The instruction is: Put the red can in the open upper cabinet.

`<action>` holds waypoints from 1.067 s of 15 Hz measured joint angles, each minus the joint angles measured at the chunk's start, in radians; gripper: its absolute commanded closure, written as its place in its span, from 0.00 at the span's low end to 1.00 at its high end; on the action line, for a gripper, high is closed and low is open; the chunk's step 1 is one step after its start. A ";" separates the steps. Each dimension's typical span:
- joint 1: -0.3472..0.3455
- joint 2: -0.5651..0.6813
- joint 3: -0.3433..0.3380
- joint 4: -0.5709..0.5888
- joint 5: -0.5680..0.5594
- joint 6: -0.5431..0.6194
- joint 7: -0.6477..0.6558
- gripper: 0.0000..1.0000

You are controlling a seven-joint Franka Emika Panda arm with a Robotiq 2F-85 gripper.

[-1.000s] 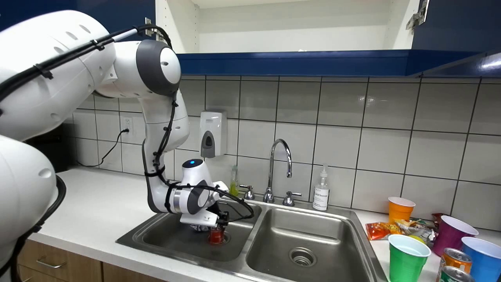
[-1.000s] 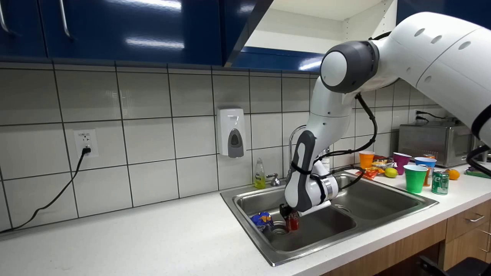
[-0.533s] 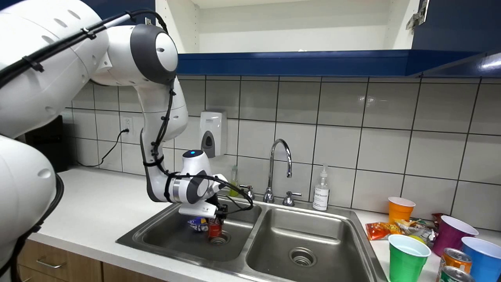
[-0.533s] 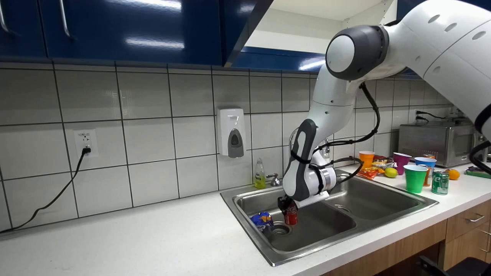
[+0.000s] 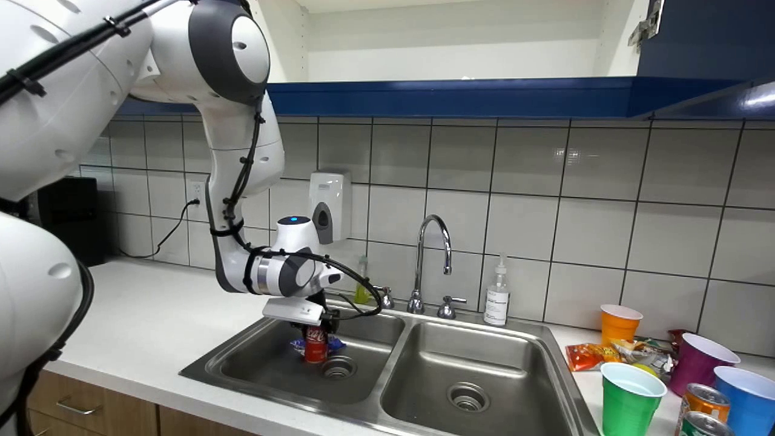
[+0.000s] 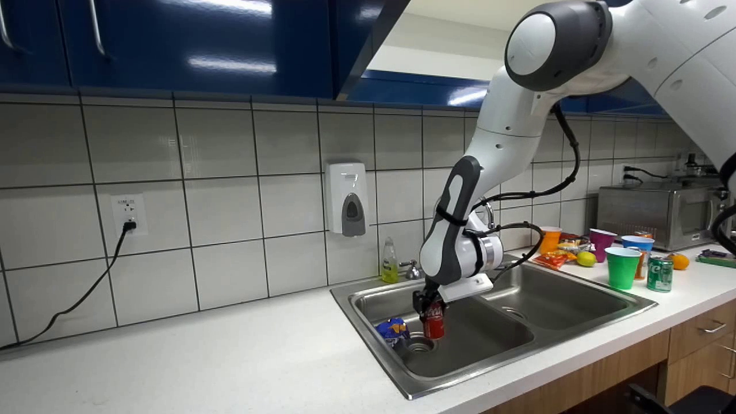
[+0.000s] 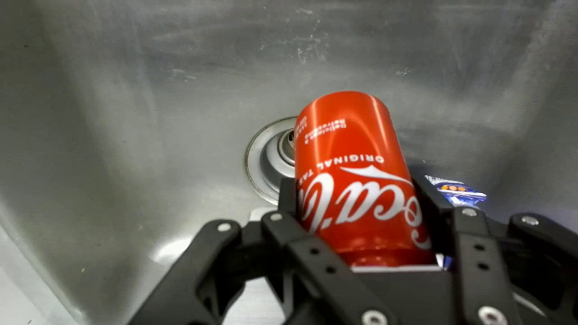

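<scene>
The red can (image 7: 352,149) is located within a sink basin (image 6: 489,333), held in the gripper (image 7: 359,198). The two fingers (image 7: 288,198) are clamped on opposite sides of the can wall. In both exterior views the can is close to upright, with its upper part hidden by the gripper. White lettering on the can faces the wrist camera and reads inverted in that view. Contact between the can base and the basin floor cannot be determined.

The drain (image 7: 264,158) is partly covered by the can in the wrist view. In an exterior view a blue packet (image 5: 336,344) shows partly behind the can.

The open upper cabinet (image 5: 460,36) is above the sink, well apart from the can. Its interior is white; a dark blue door (image 5: 702,36) stands swung out. The arm (image 6: 503,155) passes in front of part of the cabinet in both exterior views.

The faucet (image 5: 419,266) is at the rear of the sink. An orange cup (image 5: 617,330) and a green cup (image 5: 633,402) stand on the countertop (image 6: 230,356).
</scene>
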 measured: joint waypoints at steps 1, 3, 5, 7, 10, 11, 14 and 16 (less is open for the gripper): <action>-0.008 -0.018 0.009 -0.010 0.000 -0.017 -0.001 0.62; -0.027 -0.054 0.029 -0.032 0.000 -0.051 -0.002 0.62; -0.049 -0.089 0.051 -0.052 0.000 -0.084 -0.006 0.62; -0.068 -0.124 0.071 -0.073 0.000 -0.110 -0.009 0.62; -0.084 -0.176 0.088 -0.100 0.000 -0.149 -0.016 0.62; -0.089 -0.194 0.093 -0.110 0.000 -0.161 -0.018 0.62; -0.091 -0.251 0.097 -0.137 0.000 -0.196 -0.021 0.62; -0.091 -0.290 0.098 -0.155 0.000 -0.226 -0.021 0.62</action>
